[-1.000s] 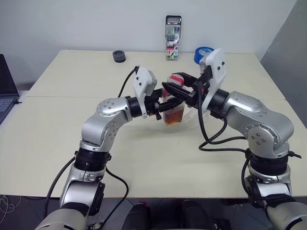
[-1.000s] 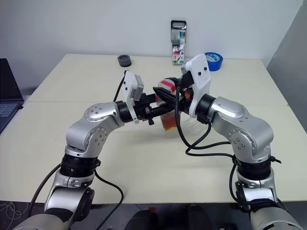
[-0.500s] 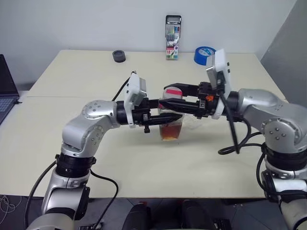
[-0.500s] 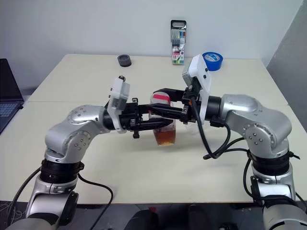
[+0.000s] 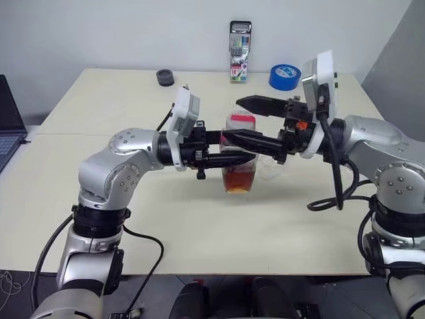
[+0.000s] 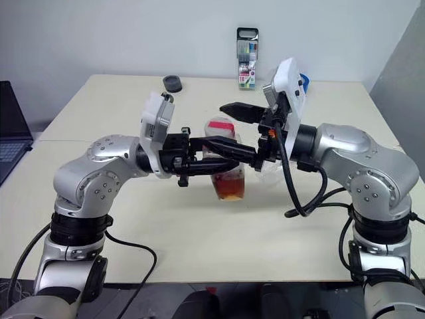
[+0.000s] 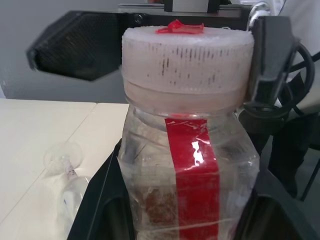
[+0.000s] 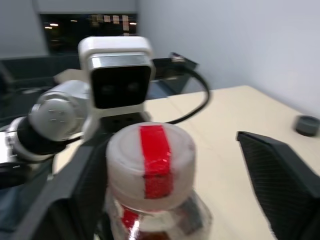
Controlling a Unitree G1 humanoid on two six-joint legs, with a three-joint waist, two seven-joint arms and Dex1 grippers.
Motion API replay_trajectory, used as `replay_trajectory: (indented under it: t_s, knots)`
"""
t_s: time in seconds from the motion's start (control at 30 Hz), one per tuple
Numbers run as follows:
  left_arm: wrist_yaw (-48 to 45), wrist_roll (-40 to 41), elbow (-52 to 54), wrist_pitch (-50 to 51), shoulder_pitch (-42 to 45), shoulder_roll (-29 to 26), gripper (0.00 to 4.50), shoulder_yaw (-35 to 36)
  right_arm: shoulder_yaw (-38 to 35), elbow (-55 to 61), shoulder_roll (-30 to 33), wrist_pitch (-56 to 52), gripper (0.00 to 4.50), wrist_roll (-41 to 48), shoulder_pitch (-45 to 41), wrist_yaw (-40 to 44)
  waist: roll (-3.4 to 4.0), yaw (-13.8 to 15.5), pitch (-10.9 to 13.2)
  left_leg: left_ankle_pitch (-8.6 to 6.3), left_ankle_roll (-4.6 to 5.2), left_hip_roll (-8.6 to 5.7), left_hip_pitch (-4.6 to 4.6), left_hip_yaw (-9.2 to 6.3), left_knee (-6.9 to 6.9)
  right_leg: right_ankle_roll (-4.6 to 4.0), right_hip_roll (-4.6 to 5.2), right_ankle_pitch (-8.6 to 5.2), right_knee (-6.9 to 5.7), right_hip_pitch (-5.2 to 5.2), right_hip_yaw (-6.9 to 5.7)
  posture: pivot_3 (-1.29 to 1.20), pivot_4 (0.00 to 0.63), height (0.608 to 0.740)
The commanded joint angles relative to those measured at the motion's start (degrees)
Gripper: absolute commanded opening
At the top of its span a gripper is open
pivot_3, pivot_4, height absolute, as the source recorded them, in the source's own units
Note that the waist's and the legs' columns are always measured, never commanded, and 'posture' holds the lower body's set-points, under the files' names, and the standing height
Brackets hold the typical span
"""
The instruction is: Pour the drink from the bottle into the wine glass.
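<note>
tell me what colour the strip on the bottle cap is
Red, clearest in the right wrist view on the bottle cap.

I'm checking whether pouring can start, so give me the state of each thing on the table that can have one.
Small clear plastic bottle: upright, pinkish-white cap still on, about a third full of reddish-brown drink.
Clear stemmed wine glass: lying on its side, empty.
Left gripper: fingers shut on the bottle's body.
Right gripper: fingers open on either side of the cap.
Marker-pen case: upright, closed.

wine glass (image 5: 269, 169) mostly hidden behind right arm, laptop (image 5: 8, 126) cut by frame edge, bottle (image 7: 187, 170) base cropped
</note>
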State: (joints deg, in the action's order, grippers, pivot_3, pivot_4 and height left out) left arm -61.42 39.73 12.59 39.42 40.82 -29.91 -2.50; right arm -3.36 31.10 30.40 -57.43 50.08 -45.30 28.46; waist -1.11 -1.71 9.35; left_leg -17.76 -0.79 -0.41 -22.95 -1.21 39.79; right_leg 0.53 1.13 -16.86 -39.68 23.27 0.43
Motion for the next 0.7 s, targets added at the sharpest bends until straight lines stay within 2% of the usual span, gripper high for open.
replay_trajectory:
  t_s: [0.03, 0.23, 0.4, 0.5, 0.7]
  knots:
    - [1.8, -1.2, 0.3, -2.7, 0.6, 0.8, 1.78, 0.9, -1.4, 4.7, -0.2, -0.6, 4.47, -2.9, 0.8, -7.6, 0.0, 0.0, 0.0, 0.0, 0.0, 0.0, 0.0, 0.0, 0.0, 0.0, 0.0, 0.0, 0.0, 0.0, 0.0, 0.0, 0.15, 0.74]
    - [2.1, -5.5, -2.2, -6.7, 0.4, 1.6, 1.78, -1.2, 0.5, 6.9, -6.1, -2.3, 4.47, -4.2, 0.7, -17.7, 0.0, 0.0, 0.0, 0.03, -0.06, 0.0, 0.02, 0.01, 0.0, 0.0, -0.01, 0.0, -0.04, 0.01, 0.01, 0.0, 0.15, 0.74]
    - [1.3, -6.7, -3.7, -8.3, 1.3, 2.0, 1.78, -1.8, 0.9, 6.3, -7.2, -2.5, 4.47, -4.4, 0.0, -19.1, 0.0, 0.0, 0.0, 0.1, -0.18, -0.02, -0.01, 0.02, 0.01, 0.0, 0.0, 0.0, 0.01, 0.01, 0.0, 0.0, 0.15, 0.74]
    - [1.0, -7.2, -4.6, -8.9, 1.8, 2.2, 1.78, -1.9, 0.8, 5.9, -7.5, -2.5, 3.91, -3.6, -0.3, -18.9, 0.0, 0.0, 0.0, 0.1, -0.17, -0.02, -0.01, 0.02, -0.01, 0.0, -0.01, 0.0, 0.01, 0.01, 0.0, 0.0, 0.15, 0.74]
    - [0.9, -7.7, -5.5, -9.2, 2.1, 2.2, 1.78, -1.5, 0.0, 5.8, -7.2, -2.8, 1.87, -1.8, -0.2, -18.4, 0.0, 0.0, 0.0, 0.0, 0.0, -0.02, 0.0, 0.01, -0.01, 0.0, -0.01, 0.0, 0.0, 0.01, 0.0, 0.0, 0.15, 0.74]
